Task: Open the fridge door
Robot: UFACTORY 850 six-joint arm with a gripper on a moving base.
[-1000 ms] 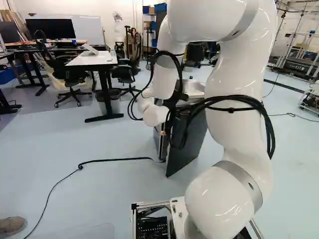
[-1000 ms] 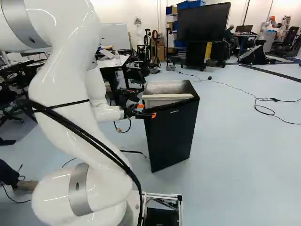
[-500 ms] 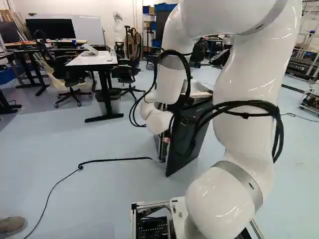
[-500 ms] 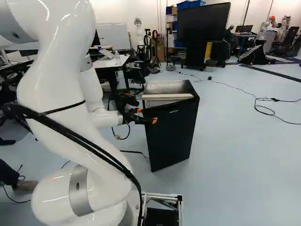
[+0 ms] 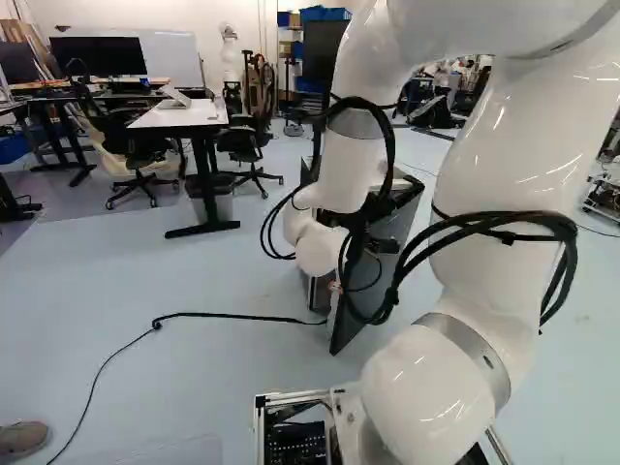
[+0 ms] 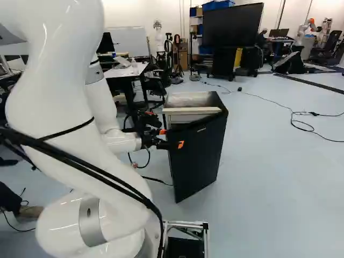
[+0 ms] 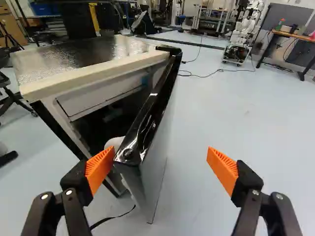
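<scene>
My gripper (image 6: 172,138) is at the near free edge of the fridge door (image 6: 196,161) in the right base view. In the wrist view the gripper (image 7: 161,169) stands wide open, with the door's edge (image 7: 147,110) between its fingers. One orange pad (image 7: 100,169) is on the inner side, against or very close to the door's corner; the other pad (image 7: 224,169) stands well off the outer face. The door is ajar, and the fridge (image 7: 83,61) shows a dark interior through the gap. In the left base view the arm partly hides the door (image 5: 347,327).
A black cable (image 5: 232,316) runs over the floor to the fridge. Behind stand a white desk (image 5: 179,116) and an office chair (image 5: 247,140). A large screen (image 6: 232,26) is beyond the fridge. Another robot (image 7: 243,32) stands far off in the wrist view.
The door has swung further out from the fridge, its free edge coming nearer the base. My arm has shifted rightward in the left base view, the gripper staying at the door's edge. The base has not moved.
</scene>
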